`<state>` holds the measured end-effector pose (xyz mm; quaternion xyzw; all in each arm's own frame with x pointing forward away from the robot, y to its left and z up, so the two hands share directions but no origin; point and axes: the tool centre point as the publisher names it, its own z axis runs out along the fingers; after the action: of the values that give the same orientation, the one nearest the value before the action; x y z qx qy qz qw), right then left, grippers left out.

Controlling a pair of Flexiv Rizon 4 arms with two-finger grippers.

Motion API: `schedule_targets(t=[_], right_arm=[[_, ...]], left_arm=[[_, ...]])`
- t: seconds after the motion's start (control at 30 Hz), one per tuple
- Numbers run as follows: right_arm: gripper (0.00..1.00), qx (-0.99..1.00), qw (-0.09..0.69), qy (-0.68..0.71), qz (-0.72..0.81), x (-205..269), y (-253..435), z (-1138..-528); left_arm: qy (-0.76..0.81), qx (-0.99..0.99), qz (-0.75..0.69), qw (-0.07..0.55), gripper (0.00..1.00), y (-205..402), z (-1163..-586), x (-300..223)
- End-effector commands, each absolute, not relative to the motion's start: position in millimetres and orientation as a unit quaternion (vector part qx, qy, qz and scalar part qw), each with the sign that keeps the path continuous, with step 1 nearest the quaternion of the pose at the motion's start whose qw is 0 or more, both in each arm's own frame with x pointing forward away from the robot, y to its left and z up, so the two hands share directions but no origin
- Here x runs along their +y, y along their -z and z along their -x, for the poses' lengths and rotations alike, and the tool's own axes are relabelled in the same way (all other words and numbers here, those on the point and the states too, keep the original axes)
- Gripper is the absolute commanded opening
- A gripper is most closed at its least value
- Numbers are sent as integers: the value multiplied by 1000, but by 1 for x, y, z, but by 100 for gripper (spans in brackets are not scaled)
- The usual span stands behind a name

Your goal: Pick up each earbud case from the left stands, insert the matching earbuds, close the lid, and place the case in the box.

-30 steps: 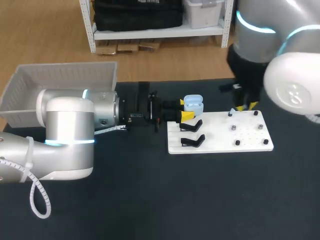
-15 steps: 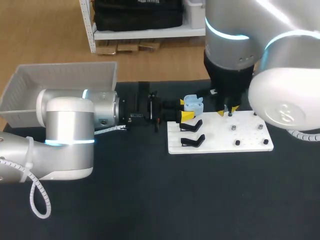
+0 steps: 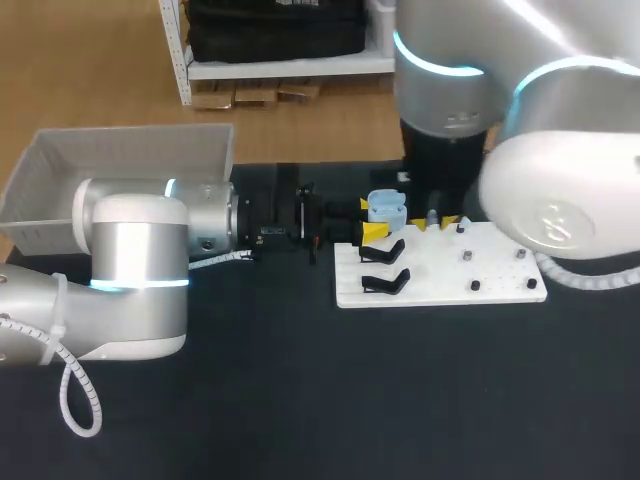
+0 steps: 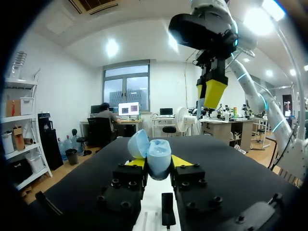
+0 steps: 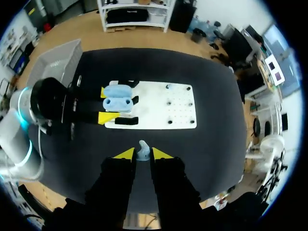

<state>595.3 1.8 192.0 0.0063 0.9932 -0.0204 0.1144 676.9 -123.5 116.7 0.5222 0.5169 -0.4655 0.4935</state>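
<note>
Over the last second the right arm has swung in from the far end of the white board (image 3: 500,285) toward the earbud case (image 3: 386,208), so that the right gripper (image 3: 434,221) now hangs just beside the case, above the board's far edge; the case and the left arm have not shifted. This light blue earbud case (image 4: 153,155) has its lid open and is clenched between the yellow tips of the left gripper (image 4: 158,161), one tip on each side, held off the table over the near end of the board. From the right wrist view the case (image 5: 118,98) shows as two rounded halves side by side between the left gripper (image 5: 107,104) tips. The right gripper (image 5: 142,154) is closed on a small light blue earbud (image 5: 142,149), pinched between its two tips; in the left wrist view this gripper (image 4: 211,94) hangs above and beyond the case, apart from it. Three black stands (image 3: 384,250) (image 3: 385,282) sit at the left end of the board, all bare, just beside the held case. Small dark pegs (image 3: 466,256) dot the board's right half. The grey box (image 3: 120,155) stands at the table's far left corner, well apart from the case, behind the left arm
</note>
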Motion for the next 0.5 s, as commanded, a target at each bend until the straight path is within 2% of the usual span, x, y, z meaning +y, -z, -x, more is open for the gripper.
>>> schedule_targets(t=[0.03, 0.5], right_arm=[[0, 995, 82, 37, -43, 21, -196, -609], [0, 995, 46, 48, -78, 27, -191, -621]], left_arm=[[465, 516, -521, 497, 0, -116, -676, -123], [465, 516, -521, 497, 0, -116, -676, -123]])
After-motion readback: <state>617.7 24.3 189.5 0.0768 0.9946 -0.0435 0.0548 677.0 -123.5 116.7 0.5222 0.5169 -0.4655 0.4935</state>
